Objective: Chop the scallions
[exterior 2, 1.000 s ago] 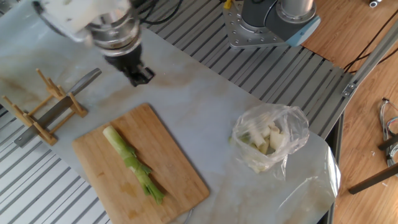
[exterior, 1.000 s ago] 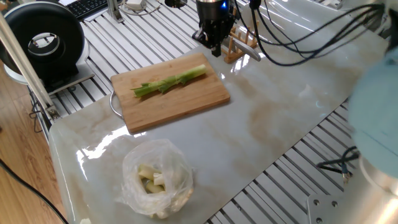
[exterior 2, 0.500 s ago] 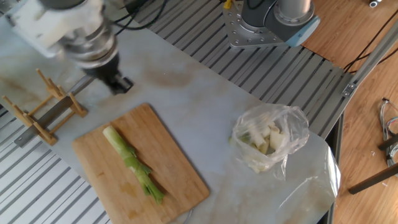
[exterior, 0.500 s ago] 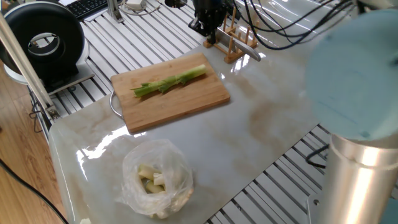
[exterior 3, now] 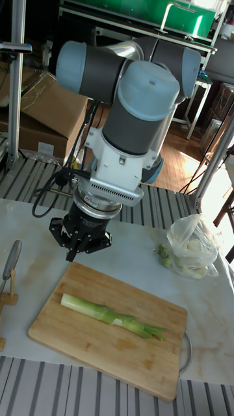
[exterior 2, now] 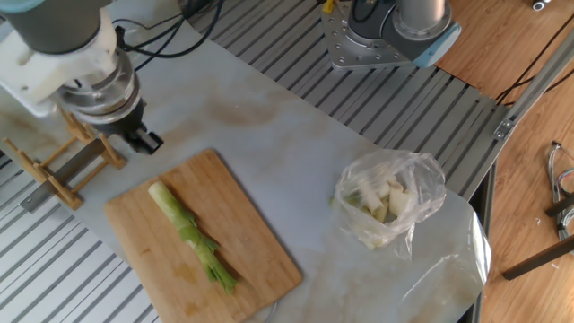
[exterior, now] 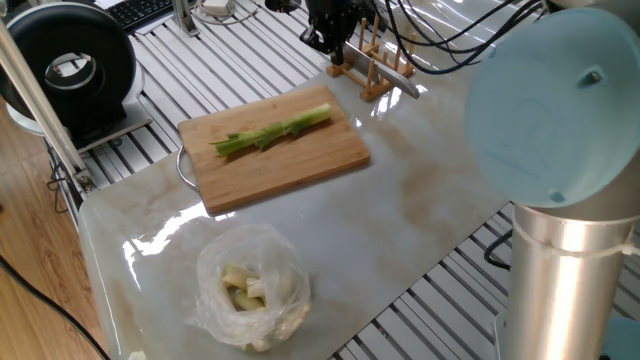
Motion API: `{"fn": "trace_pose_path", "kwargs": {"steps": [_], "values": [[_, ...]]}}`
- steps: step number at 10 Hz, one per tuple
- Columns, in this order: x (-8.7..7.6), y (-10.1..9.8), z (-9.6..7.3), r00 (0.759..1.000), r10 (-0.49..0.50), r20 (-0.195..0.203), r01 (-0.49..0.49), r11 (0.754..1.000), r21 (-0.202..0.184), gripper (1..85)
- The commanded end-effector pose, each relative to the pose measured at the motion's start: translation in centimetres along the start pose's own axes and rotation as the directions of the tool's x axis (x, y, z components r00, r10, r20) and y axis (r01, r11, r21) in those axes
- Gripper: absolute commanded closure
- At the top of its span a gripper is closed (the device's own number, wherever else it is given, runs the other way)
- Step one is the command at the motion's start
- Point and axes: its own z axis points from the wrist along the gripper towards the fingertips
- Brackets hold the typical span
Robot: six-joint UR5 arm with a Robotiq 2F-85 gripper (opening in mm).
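- The scallions [exterior 3: 110, 317] lie uncut on the cutting board [exterior 2: 260, 260], below and just ahead of the fingers [exterior 3: 79, 249], well apart from them.
- Judged light, soft and bendy with a slick skin; the firmer pale end looks the best place to pin or hold it.
- Fingers hold nothing; they are closed together.
- The knife [exterior 2: 79, 166] in its wooden rack [exterior 2: 45, 175] is half hidden behind the wrist.

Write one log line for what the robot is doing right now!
gripper: empty, near knife rack | scallions: whole, on cutting board | knife: in rack
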Motion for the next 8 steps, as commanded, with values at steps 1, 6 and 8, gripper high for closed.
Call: {"fn": "trace_pose_path", "kwargs": {"steps": [1, 6, 8], "values": [[-0.3, 0.0, 0.2, 1.000, 0.004, -0.004, -0.005, 1.000, -0.007, 84.3], [-9.8, -2.3, 2.2, 0.993, -0.110, 0.033, 0.112, 0.992, -0.054, 84.3], [-9.8, -5.8, 2.1, 0.992, -0.113, 0.053, 0.108, 0.991, 0.080, 84.0]]}}
